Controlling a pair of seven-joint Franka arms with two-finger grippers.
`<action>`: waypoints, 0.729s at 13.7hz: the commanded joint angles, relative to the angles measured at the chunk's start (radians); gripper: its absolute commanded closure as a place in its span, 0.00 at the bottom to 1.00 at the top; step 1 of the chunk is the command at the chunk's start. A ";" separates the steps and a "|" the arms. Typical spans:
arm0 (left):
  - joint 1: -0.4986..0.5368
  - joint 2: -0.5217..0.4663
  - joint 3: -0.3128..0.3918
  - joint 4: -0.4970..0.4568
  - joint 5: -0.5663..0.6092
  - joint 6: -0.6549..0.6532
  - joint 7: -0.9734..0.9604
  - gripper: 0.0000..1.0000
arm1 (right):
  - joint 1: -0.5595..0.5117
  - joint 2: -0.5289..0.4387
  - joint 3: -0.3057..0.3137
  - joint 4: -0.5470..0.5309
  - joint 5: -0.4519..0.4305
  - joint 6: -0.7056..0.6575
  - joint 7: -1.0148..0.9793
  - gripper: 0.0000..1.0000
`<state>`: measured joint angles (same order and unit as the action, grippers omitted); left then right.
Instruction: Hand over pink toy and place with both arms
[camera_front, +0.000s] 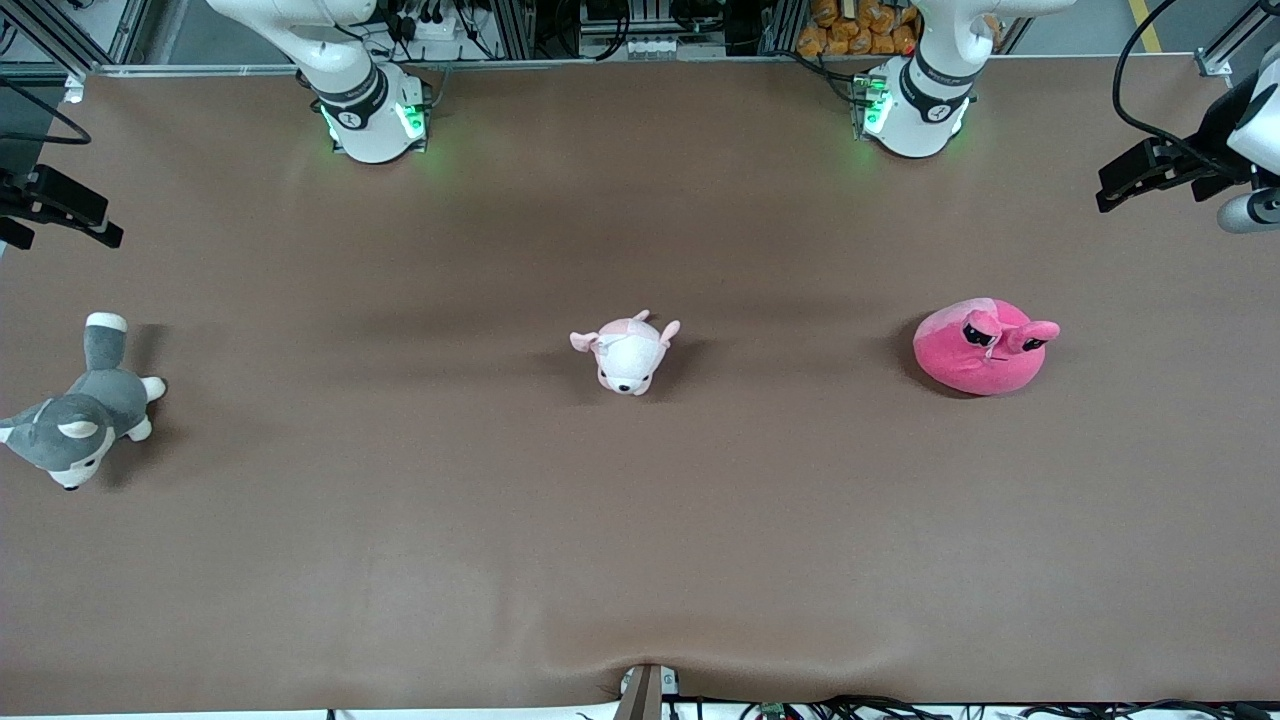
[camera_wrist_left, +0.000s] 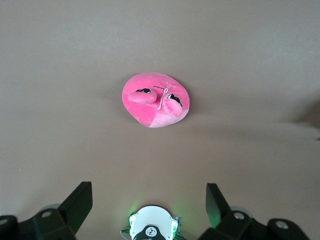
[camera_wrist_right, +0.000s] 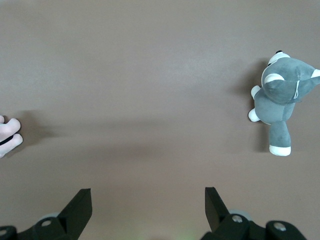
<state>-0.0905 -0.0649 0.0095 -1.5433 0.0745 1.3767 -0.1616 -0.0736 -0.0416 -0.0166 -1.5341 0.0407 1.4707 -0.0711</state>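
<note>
front view shows me a big brown table (camera_front: 640, 560) with three soft toys on it. the pink toy (camera_front: 982, 346) lies toward the left arm's end of the table, flat on the cloth, with its two floppy ears and dark eyes facing up. nothing touches it. a small pale puppy toy (camera_front: 628, 354) sits in the middle of the table, well apart from the pink toy. a grey husky toy (camera_front: 84, 412) lies at the right arm's end, a bit nearer to the front camera than the puppy. the left gripper (camera_wrist_left: 149, 201) hangs high over the table by its own base, and in the left wrist view i see its fingers (camera_wrist_left: 79, 201) spread wide with nothing between them, and the pink toy down below. the right gripper (camera_wrist_right: 148, 202) also hangs high over the table near the husky's end. its fingers (camera_wrist_right: 79, 204) are spread wide too and hold nothing. both arms wait up in the air.
</note>
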 joint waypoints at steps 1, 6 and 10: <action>0.000 0.014 -0.006 0.015 0.007 -0.008 -0.045 0.00 | -0.003 0.000 0.007 0.006 -0.015 -0.009 0.002 0.00; 0.002 0.016 -0.008 -0.004 0.004 0.016 -0.070 0.00 | -0.002 0.000 0.007 0.006 -0.013 -0.009 0.002 0.00; 0.003 0.019 -0.006 -0.008 0.004 0.016 -0.072 0.00 | -0.002 0.002 0.009 0.006 -0.013 -0.009 0.002 0.00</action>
<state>-0.0910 -0.0461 0.0057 -1.5479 0.0745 1.3864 -0.2194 -0.0735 -0.0411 -0.0154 -1.5342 0.0407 1.4705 -0.0711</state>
